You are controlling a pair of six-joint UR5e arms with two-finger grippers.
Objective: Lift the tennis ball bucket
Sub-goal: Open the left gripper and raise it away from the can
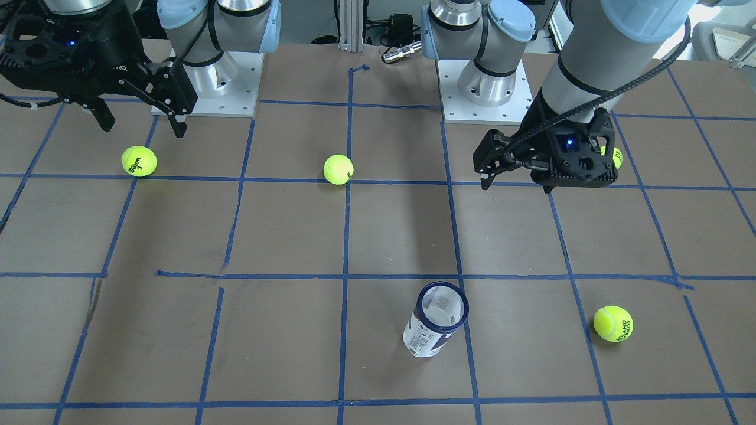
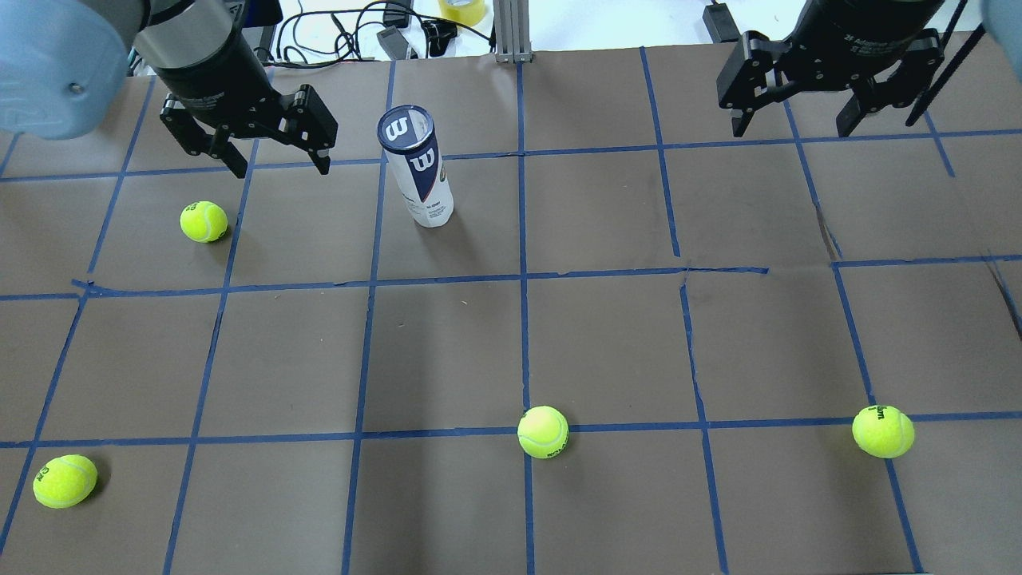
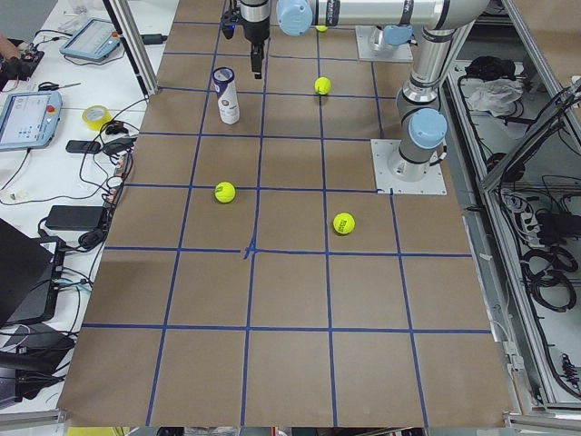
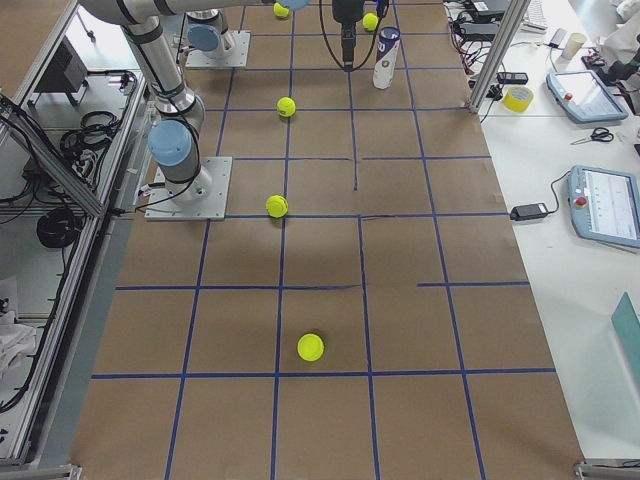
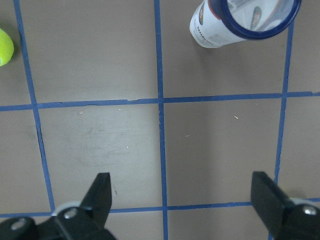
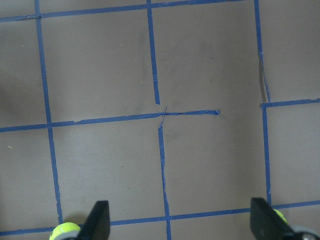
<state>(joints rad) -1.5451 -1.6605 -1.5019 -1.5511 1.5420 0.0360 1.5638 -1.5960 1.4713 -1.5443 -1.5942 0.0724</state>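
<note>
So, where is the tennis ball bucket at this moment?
In the overhead view the tennis ball bucket stands upright in the far left half of the table, just right of the open left gripper.

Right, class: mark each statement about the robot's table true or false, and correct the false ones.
1. The slim white-and-navy cylindrical tennis ball can stands upright on the brown paper-covered table. True.
2. The left gripper has its fingers shut around the can. False: the fingers are open, apart from the can, holding nothing.
3. Four yellow-green tennis balls lie on the table. True.
4. The right gripper holds a tennis ball. False: it is open and empty.
</note>
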